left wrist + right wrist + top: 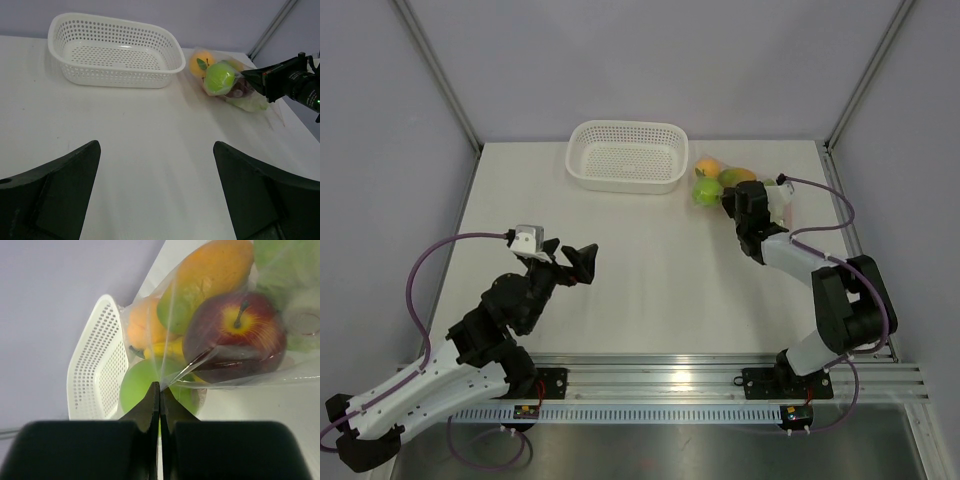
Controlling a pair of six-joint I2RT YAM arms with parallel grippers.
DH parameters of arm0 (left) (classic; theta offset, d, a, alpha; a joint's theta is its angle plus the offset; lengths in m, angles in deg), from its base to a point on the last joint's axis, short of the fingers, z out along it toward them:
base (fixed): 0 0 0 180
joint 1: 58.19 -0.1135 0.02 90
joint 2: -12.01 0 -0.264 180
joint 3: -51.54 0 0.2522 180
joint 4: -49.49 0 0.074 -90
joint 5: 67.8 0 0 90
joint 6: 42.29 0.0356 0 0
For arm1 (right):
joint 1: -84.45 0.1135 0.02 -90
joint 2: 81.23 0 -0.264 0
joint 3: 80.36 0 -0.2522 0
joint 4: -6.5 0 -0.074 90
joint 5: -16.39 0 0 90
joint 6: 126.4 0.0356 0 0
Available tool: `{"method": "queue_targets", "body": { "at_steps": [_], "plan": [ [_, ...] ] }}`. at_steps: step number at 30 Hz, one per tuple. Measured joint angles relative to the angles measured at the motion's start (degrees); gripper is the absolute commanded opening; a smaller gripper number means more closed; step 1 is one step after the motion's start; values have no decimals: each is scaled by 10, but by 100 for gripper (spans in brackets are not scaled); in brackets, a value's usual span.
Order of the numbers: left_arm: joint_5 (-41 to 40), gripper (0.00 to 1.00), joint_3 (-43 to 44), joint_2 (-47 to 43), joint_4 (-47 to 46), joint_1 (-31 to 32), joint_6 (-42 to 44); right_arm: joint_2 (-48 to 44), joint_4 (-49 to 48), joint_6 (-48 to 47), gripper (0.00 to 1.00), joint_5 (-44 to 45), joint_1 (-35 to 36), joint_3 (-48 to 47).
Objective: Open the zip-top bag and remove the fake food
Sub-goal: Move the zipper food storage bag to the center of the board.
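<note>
- One clear crinkly plastic zip-top bag (300,372) lies on the white table (650,260) at about 1 o'clock, just beside the basket's 3 o'clock end.
- Six glossy plastic fake food pieces (235,335) show inside it: one dark red apple, one green apple (137,385), one orange-green mango (210,280), one orange, one yellow piece and one pale green leafy piece.
- One white perforated plastic basket (625,125) sits at 12 o'clock.
- The right gripper (160,390) pinches a fold of the bag, its jaws pressed together.
- The left gripper (568,258) hangs at 8 o'clock, its jaws spread wide and holding nothing.
</note>
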Motion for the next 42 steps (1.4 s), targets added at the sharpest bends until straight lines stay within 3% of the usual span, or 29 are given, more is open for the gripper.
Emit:
{"method": "queue_targets", "body": {
  "at_steps": [13,25,28,29,33,42],
  "plan": [
    [0,99,0,0,0,0,0,-72,66,-9,0,59,135,56],
    [0,99,0,0,0,0,-1,-62,71,-35,1,56,218,46],
    [0,99,0,0,0,0,-1,-47,71,-53,35,30,219,28],
    [0,99,0,0,0,0,-1,-45,73,-62,52,17,220,20],
    [0,99,0,0,0,0,-1,-47,101,-101,67,-19,226,-20],
    [0,99,0,6,-1,0,-1,-137,193,-142,84,-15,229,-27]
  ]
}}
